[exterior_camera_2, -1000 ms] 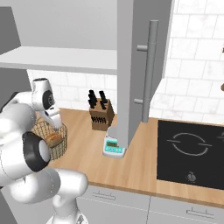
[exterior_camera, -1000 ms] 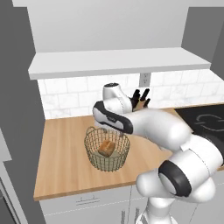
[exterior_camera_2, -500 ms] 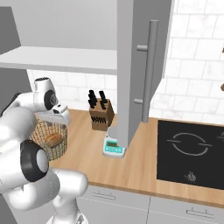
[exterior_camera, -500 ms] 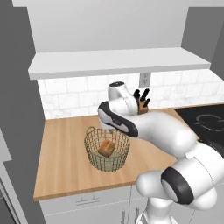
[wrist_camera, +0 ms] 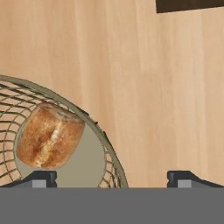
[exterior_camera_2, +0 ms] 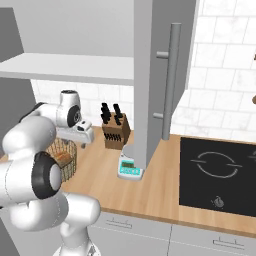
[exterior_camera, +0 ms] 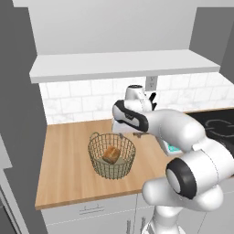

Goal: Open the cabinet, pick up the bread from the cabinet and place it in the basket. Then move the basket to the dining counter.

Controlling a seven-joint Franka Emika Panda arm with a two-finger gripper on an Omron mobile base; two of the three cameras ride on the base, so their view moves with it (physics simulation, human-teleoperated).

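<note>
Your pincer hangs wide and empty above the basket rim, so a sloppy grab could tip out the bread.

the white arm bends forward, wrist turned down, its fingers spread wide apart and empty.

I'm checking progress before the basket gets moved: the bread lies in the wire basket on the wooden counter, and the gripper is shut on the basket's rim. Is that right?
Not quite. The bread does lie in the basket on the wooden counter, but the gripper is open, holding nothing; the hand view shows its fingertips spread wide, one on each side of the rim.
</note>
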